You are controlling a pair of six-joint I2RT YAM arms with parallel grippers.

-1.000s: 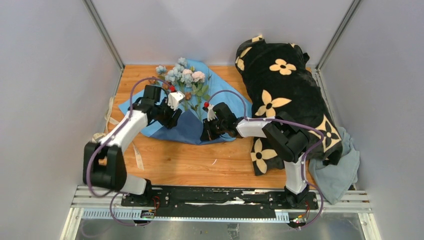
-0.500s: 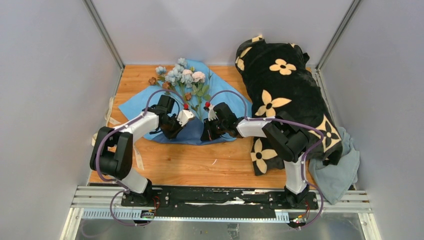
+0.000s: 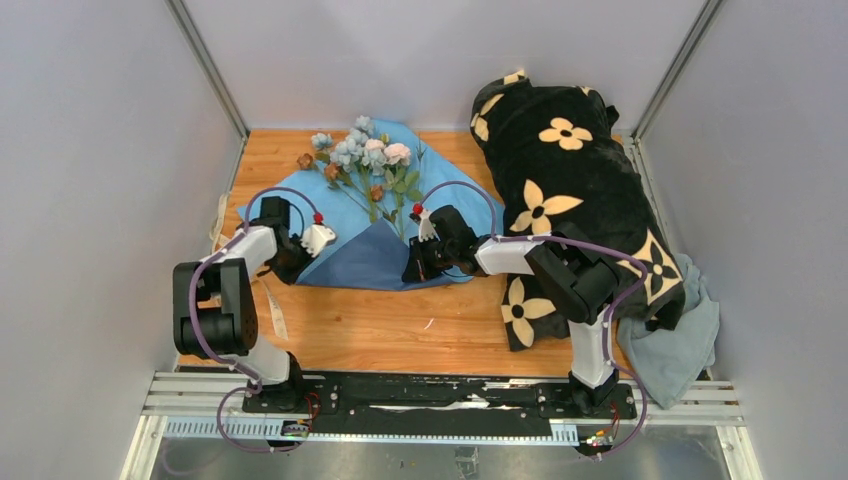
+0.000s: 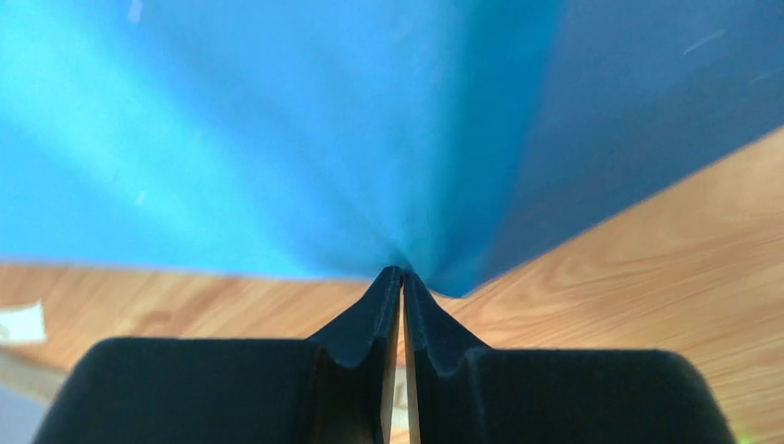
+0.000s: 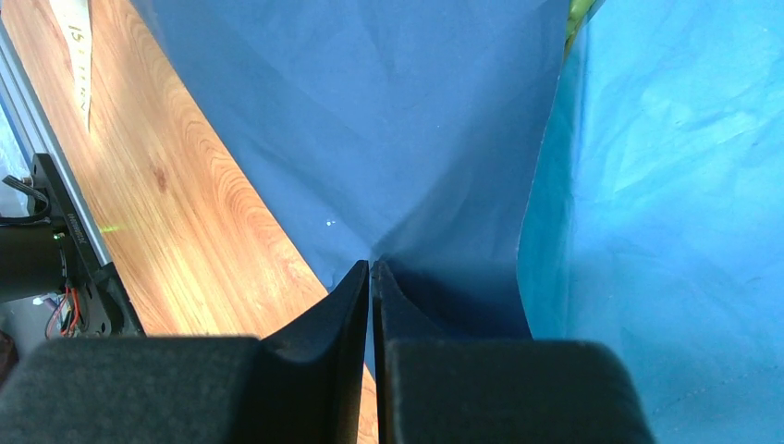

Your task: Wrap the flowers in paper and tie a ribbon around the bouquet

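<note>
The wooden table (image 3: 400, 330) carries the paper (image 3: 372, 258), and a black flower-print blanket (image 3: 570, 190) is heaped to the right of it. The paper lies spread sky-blue side up, with a navy flap folded over its near middle. The flowers (image 3: 365, 157) lie on its far part. The ribbon (image 3: 274, 318) trails off the paper's left corner. My left gripper (image 4: 402, 273) is sliding, shut, along the paper's near-left edge, and my right gripper (image 5: 371, 265) pinches the navy flap's near-right edge.

Dark navy and sky-blue on the paper (image 3: 365, 262). Pale blue, pink, brown blooms, green stems on the flowers (image 3: 365, 160). Black with cream flower shapes on the blanket (image 3: 570, 190). Orange wood grain on the table (image 3: 400, 320). Cream on the ribbon (image 3: 275, 318).
</note>
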